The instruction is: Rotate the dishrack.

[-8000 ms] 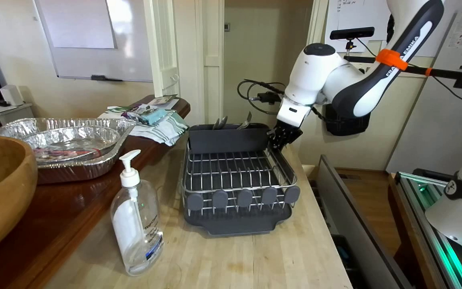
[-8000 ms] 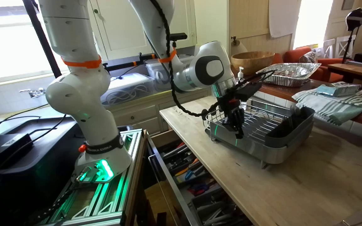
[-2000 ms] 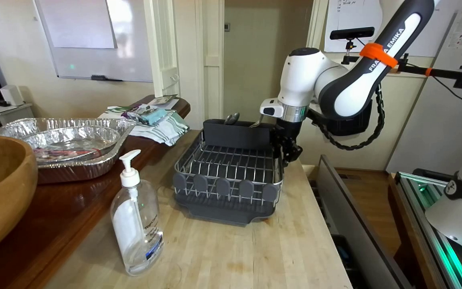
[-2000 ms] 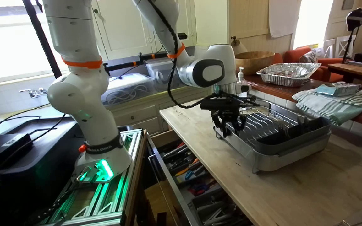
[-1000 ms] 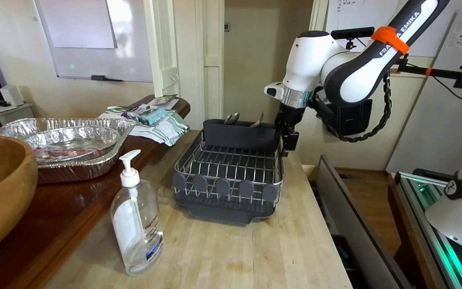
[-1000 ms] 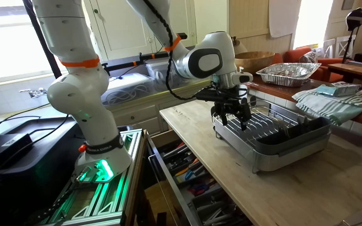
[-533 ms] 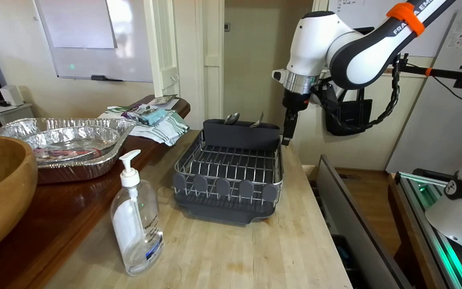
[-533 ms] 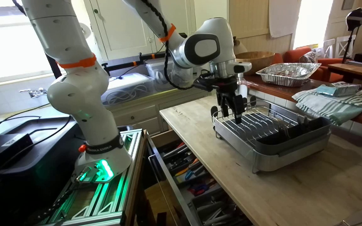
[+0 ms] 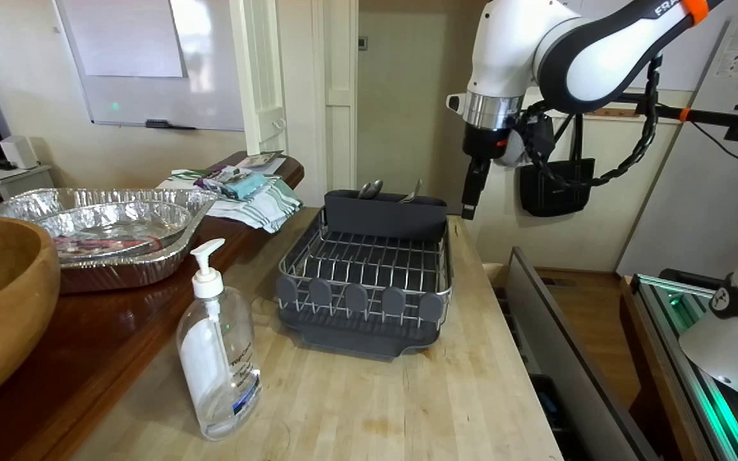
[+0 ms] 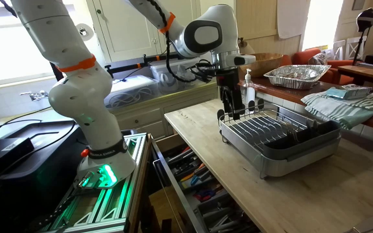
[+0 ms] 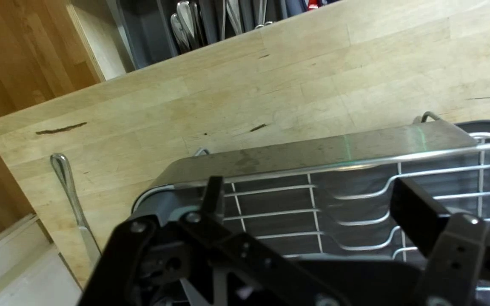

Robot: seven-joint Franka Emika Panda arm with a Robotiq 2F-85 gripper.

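Dishrack (image 9: 369, 272) carries a dark caddy (image 9: 385, 218) holding cutlery (image 9: 375, 188).

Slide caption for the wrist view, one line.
Wire dishrack on a wooden countertop, seen past the open, empty pincer, a cutlery drawer open alongside.

In an exterior view, strong daylight makes the pale-framed rectangular window (image 10: 8, 55) so white that its details are lost. Glare lies on the large white writing board (image 9: 215, 83). In the wrist view, the black metal gripper (image 11: 306, 191) is dark and slightly blurred.
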